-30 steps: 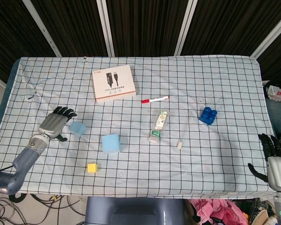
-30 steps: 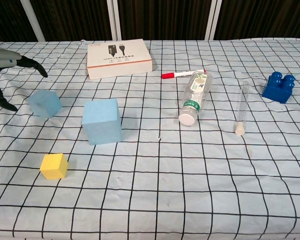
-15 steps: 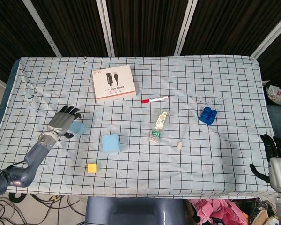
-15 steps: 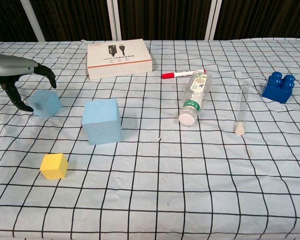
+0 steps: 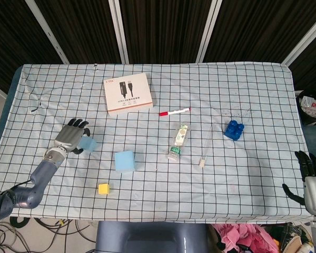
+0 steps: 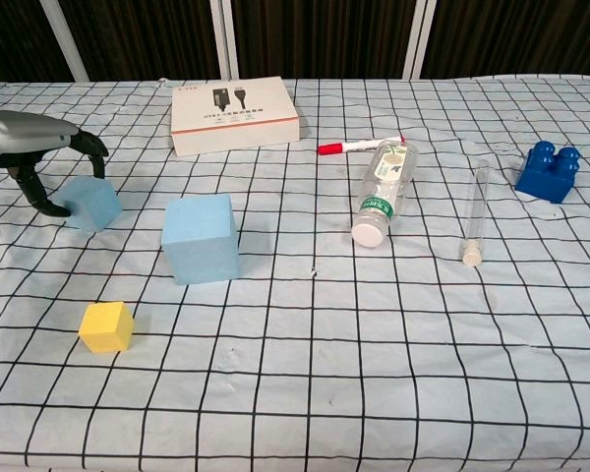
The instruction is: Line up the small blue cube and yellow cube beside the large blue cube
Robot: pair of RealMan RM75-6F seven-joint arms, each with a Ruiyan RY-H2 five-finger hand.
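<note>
The small blue cube rests on the checked cloth at the left. My left hand arches over it: the fingers curl above its far top edge and the thumb sits by its left face, so a firm grip does not show. Right of it stands the large blue cube. The yellow cube lies nearer the front edge. My right hand hangs off the table's right front corner, fingers apart and holding nothing.
A white box lies at the back. A red marker, a lying bottle and a test tube occupy the middle. A dark blue brick sits to the right.
My left hand has moved right onto the small blue cube and its fingers have curled down around it. The cube stays in place. The right hand has barely moved.
</note>
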